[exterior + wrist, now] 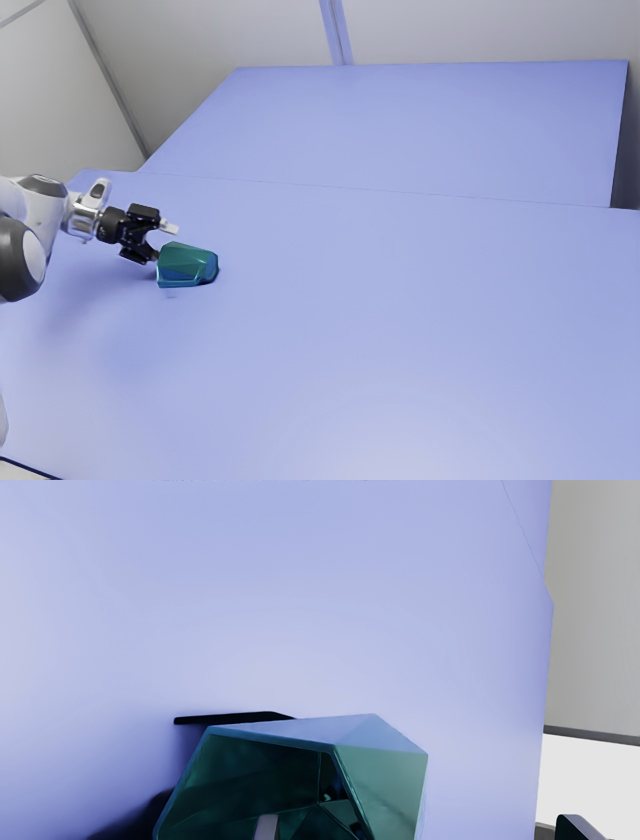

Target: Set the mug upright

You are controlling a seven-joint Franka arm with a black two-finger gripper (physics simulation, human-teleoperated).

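Mug [187, 264]: one, on its side
Gripper [165, 242]: one, fingers apart
Arm [42, 207]: one, reaching from the exterior view's left to the mug's mouth

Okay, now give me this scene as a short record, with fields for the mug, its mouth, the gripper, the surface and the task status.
mug: teal, faceted, lying on its side
mouth: facing the gripper
gripper: open, one fingertip at the mouth, the other outside the mug
surface: blue tabletop
task status: mug not yet upright
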